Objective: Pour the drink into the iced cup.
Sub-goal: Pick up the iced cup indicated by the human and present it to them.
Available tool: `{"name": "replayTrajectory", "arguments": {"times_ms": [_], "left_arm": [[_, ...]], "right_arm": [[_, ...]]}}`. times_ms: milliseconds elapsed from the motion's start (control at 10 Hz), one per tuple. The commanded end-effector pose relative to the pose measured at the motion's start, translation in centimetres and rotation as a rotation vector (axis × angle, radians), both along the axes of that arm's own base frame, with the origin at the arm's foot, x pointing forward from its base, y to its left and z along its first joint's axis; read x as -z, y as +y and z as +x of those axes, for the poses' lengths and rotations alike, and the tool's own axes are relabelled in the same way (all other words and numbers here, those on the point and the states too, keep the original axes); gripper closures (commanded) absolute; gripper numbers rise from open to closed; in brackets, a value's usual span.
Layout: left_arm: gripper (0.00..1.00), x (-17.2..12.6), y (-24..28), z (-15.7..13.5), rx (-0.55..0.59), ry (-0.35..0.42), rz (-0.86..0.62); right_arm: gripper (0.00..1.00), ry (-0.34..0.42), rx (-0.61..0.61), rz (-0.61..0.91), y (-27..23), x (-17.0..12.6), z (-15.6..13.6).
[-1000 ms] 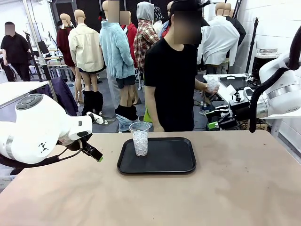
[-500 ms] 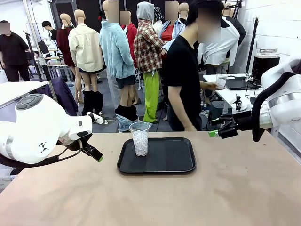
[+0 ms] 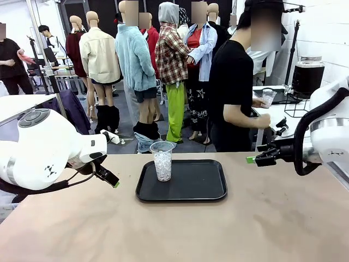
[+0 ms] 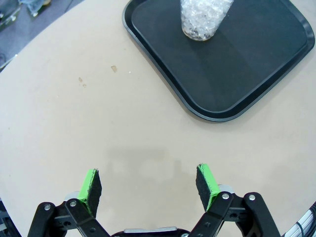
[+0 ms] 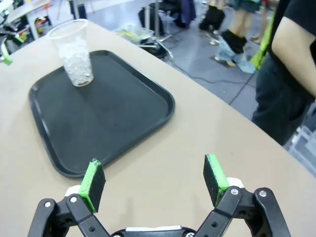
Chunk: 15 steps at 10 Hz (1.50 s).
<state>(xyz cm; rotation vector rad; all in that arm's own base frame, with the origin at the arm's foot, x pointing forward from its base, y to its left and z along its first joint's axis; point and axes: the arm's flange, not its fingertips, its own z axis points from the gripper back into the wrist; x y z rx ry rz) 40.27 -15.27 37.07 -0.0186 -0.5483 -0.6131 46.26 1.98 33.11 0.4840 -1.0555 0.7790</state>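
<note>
Hovering over the table [image 3: 272, 218] at lower left, the left gripper [image 4: 148, 174] has its jaws spread, gripping nothing. At centre, the iced cup [image 3: 162, 161] stands upright, long axis vertical and mouth up, on the far left corner of the black tray [image 3: 191, 192]. At right, the right gripper [image 5: 153, 167] is likewise spread and empty. At upper right, beyond the person [image 3: 234, 98], the drink [image 3: 306, 78] fills an upright jar, lid uppermost.

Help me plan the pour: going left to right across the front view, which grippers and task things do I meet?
left gripper → iced cup → right gripper → jar of dark drink
</note>
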Motion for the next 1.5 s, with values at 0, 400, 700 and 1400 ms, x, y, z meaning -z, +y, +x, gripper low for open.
{"name": "replayTrajectory", "arguments": {"times_ms": [0, 400, 700, 1400], "left_arm": [[0.00, -0.1, 0.2, 0.0, -0.003, 0.000, -0.003], [0.00, -0.1, 0.2, 0.0, -0.003, 0.000, -0.003], [0.00, -0.1, 0.2, 0.0, -0.003, 0.000, -0.003], [0.00, -0.1, 0.2, 0.0, -0.003, 0.000, -0.003]], "right_arm": [[0.00, -0.006, 0.149, -0.056, 0.9, -0.3, -0.4], [0.00, 0.072, 0.294, -0.043, 0.7, -0.5, 0.5], [0.00, 0.043, 0.250, -0.052, -0.1, -1.0, -0.1], [0.00, 0.043, 0.250, -0.052, -0.1, -1.0, -0.1]]}}
